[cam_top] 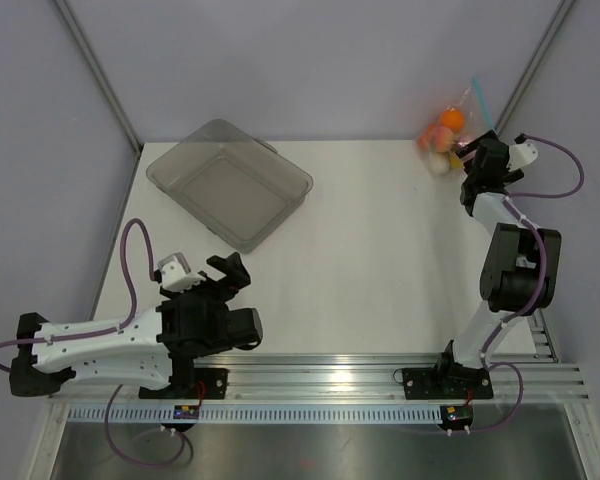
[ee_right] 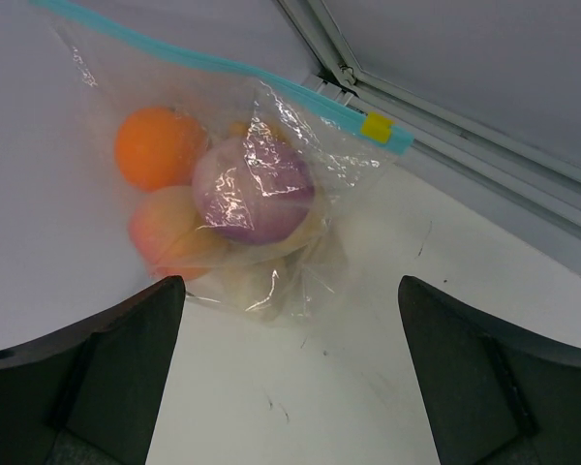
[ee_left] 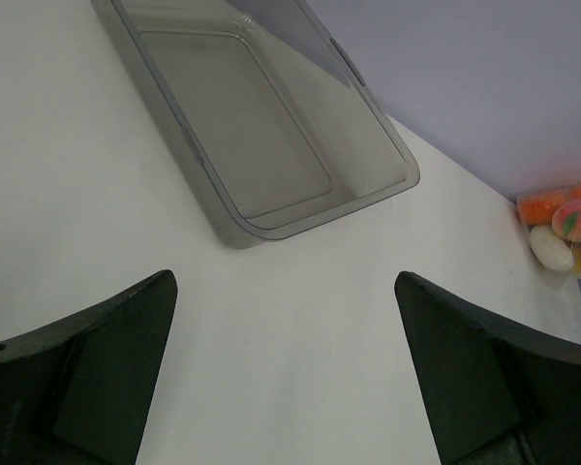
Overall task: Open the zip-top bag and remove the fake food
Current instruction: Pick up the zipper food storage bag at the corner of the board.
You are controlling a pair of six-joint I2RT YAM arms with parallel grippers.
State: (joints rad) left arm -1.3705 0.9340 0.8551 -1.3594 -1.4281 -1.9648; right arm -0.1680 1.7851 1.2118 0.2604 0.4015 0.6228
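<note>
The zip-top bag [ee_right: 271, 281] leans upright against the back wall in the table's far right corner, its light blue zip strip [ee_right: 223, 66] on top and closed, with a yellow tab at one end. Inside is the fake food: an orange ball [ee_right: 158, 145], a purple piece [ee_right: 255, 189], a peach [ee_right: 169, 232] and pale pieces below. My right gripper [ee_right: 290, 283] is open just in front of the bag's lower edge, touching nothing; from above it [cam_top: 467, 152] sits beside the bag [cam_top: 442, 135]. My left gripper [cam_top: 230, 272] is open over bare table near the front left.
A grey translucent tray [cam_top: 230, 185] lies empty at the back left, also ahead of my left gripper [ee_left: 286, 281] as the tray [ee_left: 271, 126]. The bag [ee_left: 565, 228] shows far right there. A metal frame rail [ee_right: 445, 126] runs behind the bag.
</note>
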